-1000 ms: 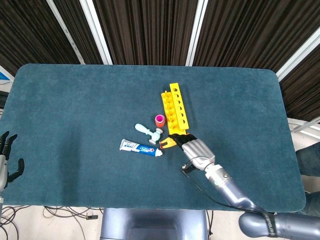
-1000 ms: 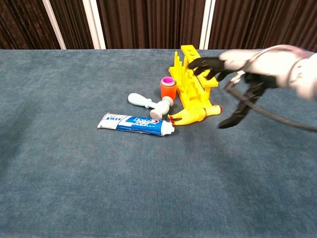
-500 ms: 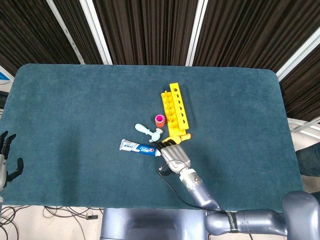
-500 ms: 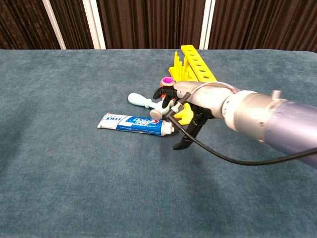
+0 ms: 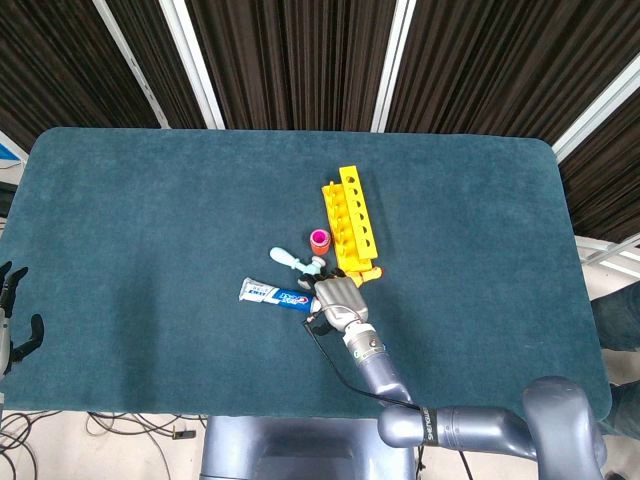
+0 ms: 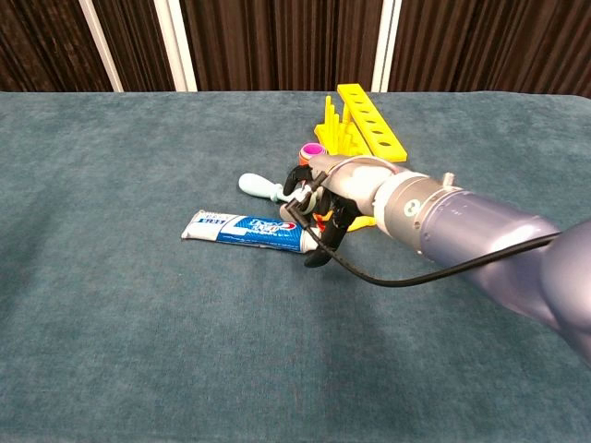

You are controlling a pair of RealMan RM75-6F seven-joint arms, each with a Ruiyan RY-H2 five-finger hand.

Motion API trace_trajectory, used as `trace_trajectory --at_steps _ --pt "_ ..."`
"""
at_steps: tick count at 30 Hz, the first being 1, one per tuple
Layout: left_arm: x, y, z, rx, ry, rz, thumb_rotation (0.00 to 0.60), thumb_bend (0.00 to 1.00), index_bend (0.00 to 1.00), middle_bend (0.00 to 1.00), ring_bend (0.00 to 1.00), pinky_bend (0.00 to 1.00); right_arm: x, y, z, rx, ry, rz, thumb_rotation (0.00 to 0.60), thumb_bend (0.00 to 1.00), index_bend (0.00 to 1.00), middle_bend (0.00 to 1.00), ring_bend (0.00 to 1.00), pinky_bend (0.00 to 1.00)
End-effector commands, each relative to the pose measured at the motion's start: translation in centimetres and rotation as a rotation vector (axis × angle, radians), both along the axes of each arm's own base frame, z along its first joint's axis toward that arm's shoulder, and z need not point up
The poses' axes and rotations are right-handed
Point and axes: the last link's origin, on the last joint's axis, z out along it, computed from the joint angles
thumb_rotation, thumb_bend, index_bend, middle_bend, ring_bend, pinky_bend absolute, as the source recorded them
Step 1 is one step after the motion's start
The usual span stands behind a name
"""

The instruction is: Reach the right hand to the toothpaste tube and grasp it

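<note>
Toothpaste tube (image 6: 251, 232) lies flat; right hand (image 6: 323, 208), fingers spread, ungrasping, over its cap in chest view.

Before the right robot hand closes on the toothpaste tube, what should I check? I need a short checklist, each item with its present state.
1. Right robot hand is at the toothpaste tube: ok, it sits over the cap end.
2. Fingers are on both sides of the tube: cannot tell; the hand hides the cap end in both views.
3. Tube is already held: not ok, it lies flat on the table.
4. Neighbours are clear of the grasp: not ok; the light blue toy hammer and the yellow rack are very close to the hand.
5. Left robot hand is out of the way: ok, it is at the table's far left edge.
</note>
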Motion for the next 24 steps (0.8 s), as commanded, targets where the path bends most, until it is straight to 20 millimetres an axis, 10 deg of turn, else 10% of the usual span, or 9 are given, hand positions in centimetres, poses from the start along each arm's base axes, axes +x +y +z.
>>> trace_trajectory --at_steps 1,24 --pt "0.0 0.0 0.0 0.002 -0.002 0.001 0.600 0.52 0.09 0.00 0.00 0.00 0.4 0.0 -0.8 0.013 -0.006 -0.006 0.600 0.16 0.24 0.32 0.37 0.15" --pt "-0.1 0.2 0.3 0.026 -0.027 0.027 0.600 0.53 0.09 0.00 0.00 0.00 3.0 -0.5 -3.5 -0.003 -0.036 -0.030 0.600 0.33 0.29 0.39 0.57 0.19"
